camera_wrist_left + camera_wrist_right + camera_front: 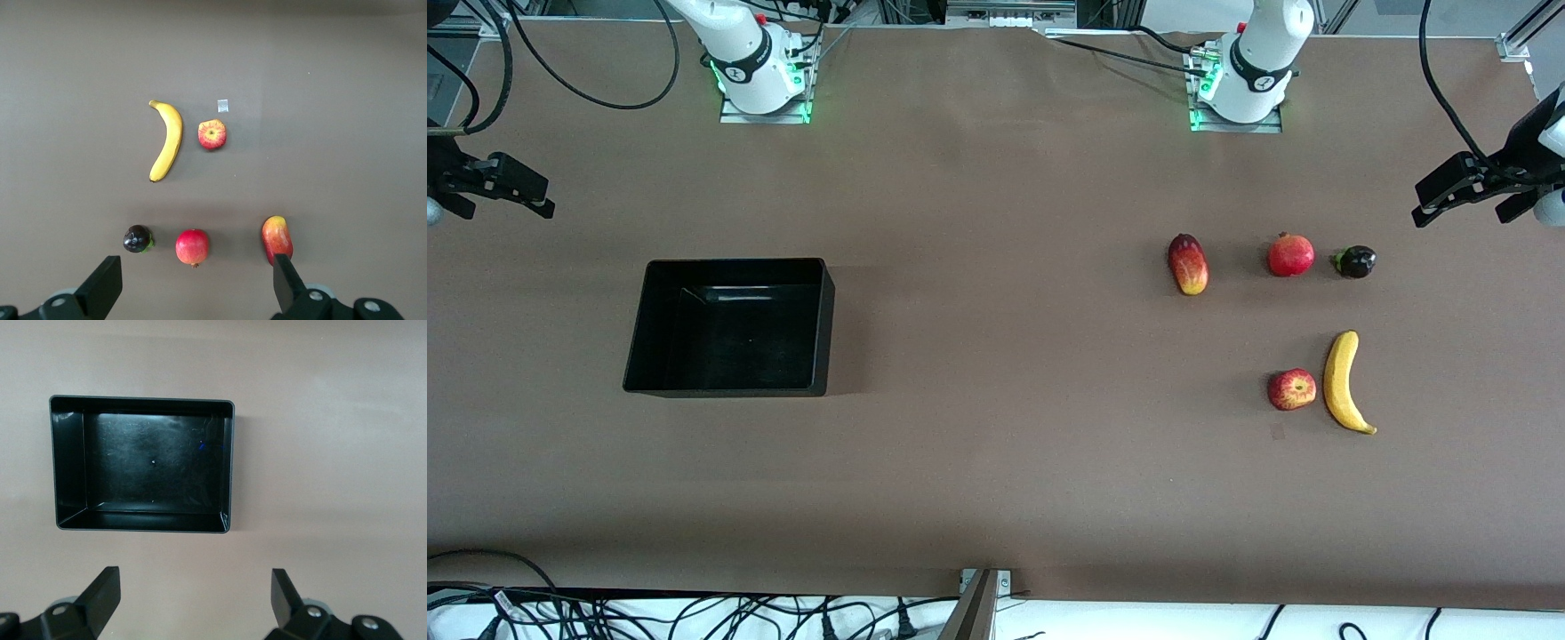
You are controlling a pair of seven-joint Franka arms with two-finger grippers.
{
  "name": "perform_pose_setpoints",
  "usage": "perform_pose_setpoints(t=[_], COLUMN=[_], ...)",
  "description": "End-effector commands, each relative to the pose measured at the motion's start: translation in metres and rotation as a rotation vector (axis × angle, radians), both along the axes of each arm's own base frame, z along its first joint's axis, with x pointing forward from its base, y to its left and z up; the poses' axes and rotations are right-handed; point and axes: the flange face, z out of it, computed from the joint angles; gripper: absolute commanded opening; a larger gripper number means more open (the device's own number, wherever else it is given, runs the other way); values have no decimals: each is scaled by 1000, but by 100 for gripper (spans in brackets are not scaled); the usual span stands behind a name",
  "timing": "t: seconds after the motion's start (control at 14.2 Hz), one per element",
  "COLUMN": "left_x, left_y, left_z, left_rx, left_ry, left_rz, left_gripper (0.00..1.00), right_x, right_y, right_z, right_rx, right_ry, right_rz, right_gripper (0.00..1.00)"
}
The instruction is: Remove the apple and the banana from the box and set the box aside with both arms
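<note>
Three fruits lie in a row on the brown tabletop (996, 462), toward the left arm's end and roughly midway between its long edges: an oblong red-yellow mango (1188, 264), a round red pomegranate (1291, 254) and a small dark purple mangosteen with a green calyx (1356, 261), the mangosteen closest to that end edge. A small pale scrap of tape (223, 105) sits flat, closer to the front edge.

apple (1291, 389) beside banana (1343, 382) — flat | black box (729, 326) — upright, well apart

Even, soft overhead light; glare on the glossy tray (70, 453); sharp focus.
</note>
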Motion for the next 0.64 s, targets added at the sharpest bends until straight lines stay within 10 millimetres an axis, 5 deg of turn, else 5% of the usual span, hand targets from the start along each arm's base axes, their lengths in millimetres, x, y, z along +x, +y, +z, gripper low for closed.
perform_pose_setpoints(t=[0.0,0.57], left_x=[-8,-8], left_y=[0,1], left_z=[3,3], left_rx=[7,6], left_ry=[-1,-1], left_rz=[6,-2], left_gripper=[100,100], right_x=[-4,5], right_y=[6,-11], right_z=[7,7], right_rx=[-7,-4], right_ry=[-10,-8], right_rz=[-2,-19], right_gripper=[100,100])
